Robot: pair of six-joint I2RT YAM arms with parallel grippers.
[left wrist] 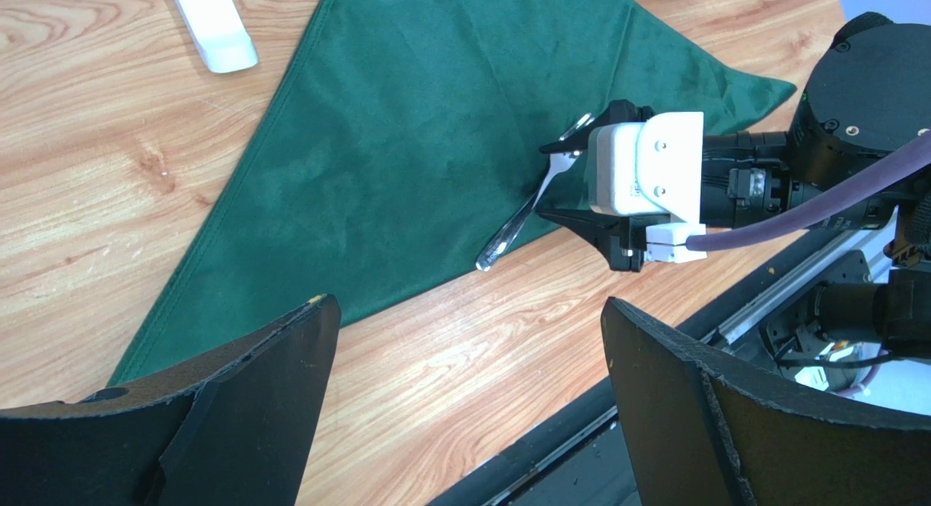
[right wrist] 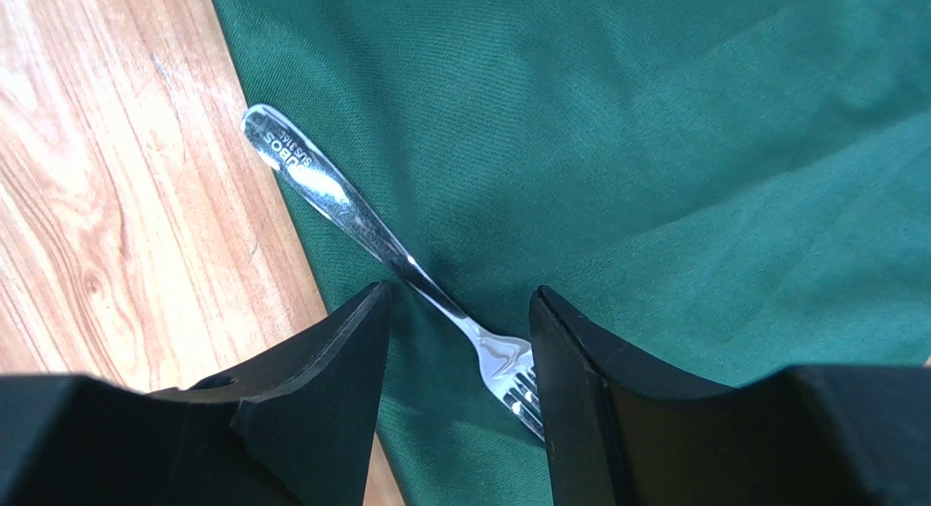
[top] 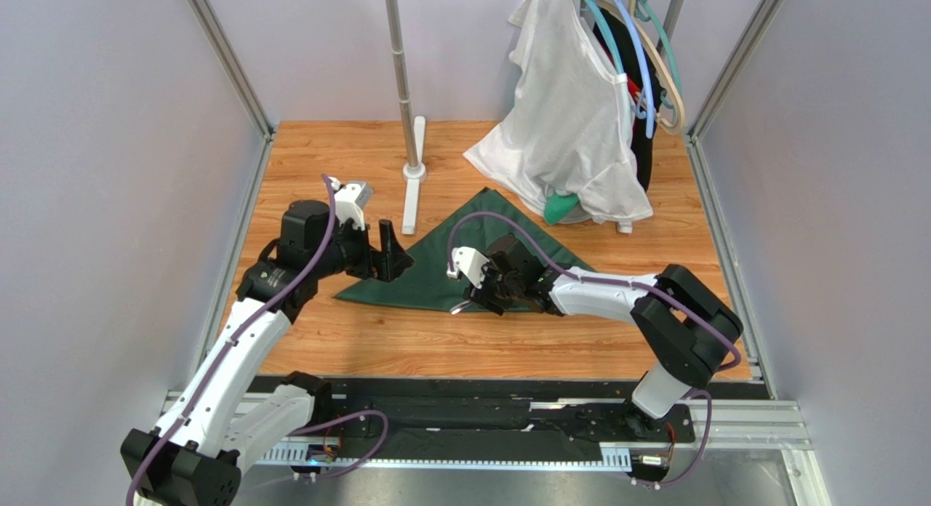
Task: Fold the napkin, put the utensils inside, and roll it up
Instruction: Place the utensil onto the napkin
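The napkin [top: 432,275] is a plain dark green cloth with a soft, velvety nap. It is folded to a triangle and lies flat on the wooden table [top: 492,348] near the middle. Its long edge is on the near side and its point faces far. A few shallow creases cross it in the right wrist view [right wrist: 678,179].

A silver fork [right wrist: 361,228] lies on the cloth at the near edge. The rounded end of its handle reaches just to the hem, and its tines point in over the cloth. The handle end carries stamped lettering that looks like "UBOS", with a smaller line beside it too fine to read with certainty.

The right gripper [right wrist: 459,297] is low over the fork with its jaws partly apart. One black finger [right wrist: 328,408] stands on each side of the fork's neck and tines. The gap is wider than the metal, so nothing is pinched. A white camera housing [left wrist: 645,179] sits on its wrist.

The left gripper [left wrist: 468,305] hovers by the napkin's left corner with its jaws spread fully, holding nothing.

At the far right a white garment [top: 568,124] hangs on pale hangers [top: 645,59], and a brighter green garment [top: 562,208] shows below it. A grey pole [top: 400,70] rises from a white foot [top: 413,195] just far of the napkin.
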